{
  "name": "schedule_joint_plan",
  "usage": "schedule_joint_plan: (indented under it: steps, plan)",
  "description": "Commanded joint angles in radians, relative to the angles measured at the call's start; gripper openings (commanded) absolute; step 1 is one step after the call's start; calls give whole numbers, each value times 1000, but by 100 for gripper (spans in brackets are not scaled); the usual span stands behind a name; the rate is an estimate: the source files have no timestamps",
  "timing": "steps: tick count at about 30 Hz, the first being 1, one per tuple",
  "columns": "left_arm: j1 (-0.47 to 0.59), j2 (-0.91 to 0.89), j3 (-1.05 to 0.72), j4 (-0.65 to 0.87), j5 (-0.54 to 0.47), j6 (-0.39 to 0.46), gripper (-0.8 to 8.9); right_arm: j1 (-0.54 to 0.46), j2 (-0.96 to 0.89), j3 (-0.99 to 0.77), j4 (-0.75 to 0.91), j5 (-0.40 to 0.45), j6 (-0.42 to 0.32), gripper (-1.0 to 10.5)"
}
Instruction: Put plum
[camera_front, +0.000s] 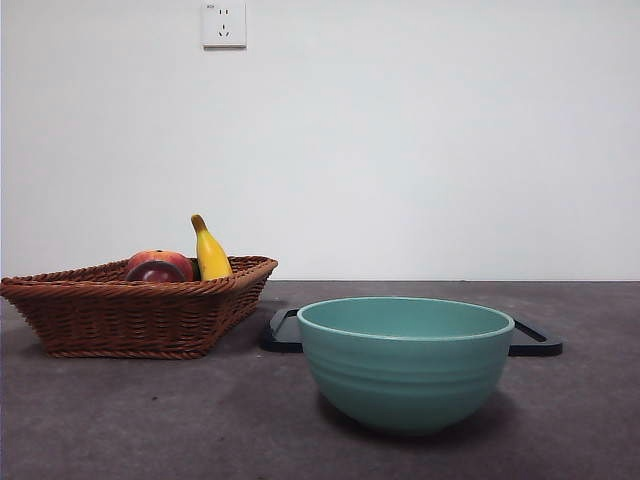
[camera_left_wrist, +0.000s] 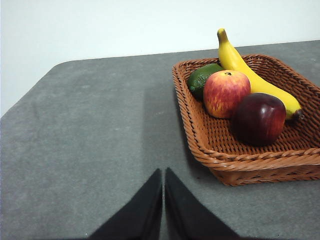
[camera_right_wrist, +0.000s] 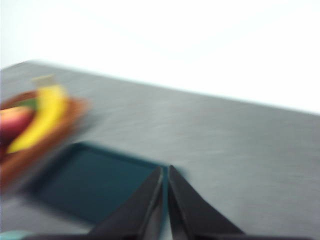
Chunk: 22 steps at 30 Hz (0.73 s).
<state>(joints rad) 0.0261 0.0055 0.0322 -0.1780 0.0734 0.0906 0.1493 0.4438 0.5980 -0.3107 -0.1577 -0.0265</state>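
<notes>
While the left arm waits and the right arm moves, both away from the fruit, the plum (camera_left_wrist: 258, 118) lies in the wicker basket (camera_left_wrist: 210, 137) at the left of the table, beside a red-orange fruit (camera_left_wrist: 226, 93), a banana (camera_left_wrist: 250, 75) and a green fruit (camera_left_wrist: 201, 77). Right of the basket stands a teal bowl (camera_front: 405, 365), a dark tray (camera_front: 535, 342) behind it. The left gripper (camera_left_wrist: 163, 175) and the right gripper (camera_right_wrist: 165, 172) each have their jaws together, holding nothing.

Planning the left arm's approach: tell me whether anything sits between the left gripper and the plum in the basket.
Only the wicker basket's near rim lies between the left gripper, jaws shut over bare table, and the plum. The plum lies uncovered at the near end of the fruit, touching the peach-like fruit and the banana.
</notes>
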Motion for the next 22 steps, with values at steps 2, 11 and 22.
schedule_joint_plan:
  steps: [2,11,22]
  plan:
    - [2,-1,-20,-9,-3,-5,7,-74,-107,-140,121,22,-19,9]
    - [2,-1,-20,-9,-3,-5,7,-128,-294,-408,288,73,-14,9]
    - [2,-1,-20,-9,-3,-5,7,-129,-405,-553,288,166,-6,9]
